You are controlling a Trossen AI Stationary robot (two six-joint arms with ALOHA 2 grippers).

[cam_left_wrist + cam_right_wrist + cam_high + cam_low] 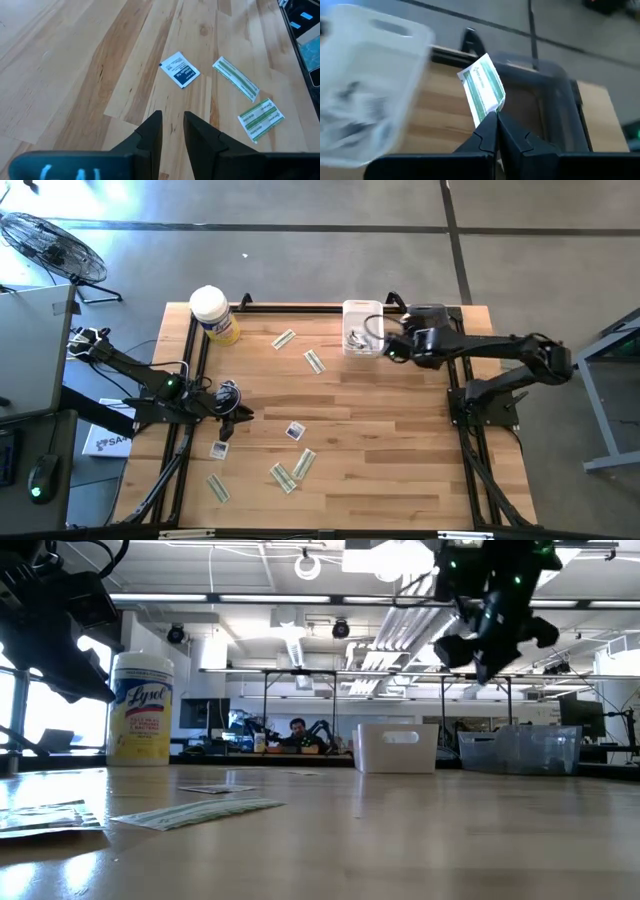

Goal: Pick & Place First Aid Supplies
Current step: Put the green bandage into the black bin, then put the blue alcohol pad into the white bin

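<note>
one green-and-white strip sits pinched by its corner in your right gripper beside the white bin; release early and it flutters outside, while your left gripper hovers narrowly parted over scattered packets.

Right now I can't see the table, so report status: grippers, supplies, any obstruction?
Right gripper shut on green-striped packet, beside the white bin. Left gripper slightly open, empty, above the blue-and-white square packet. Nothing blocking the bin.
</note>
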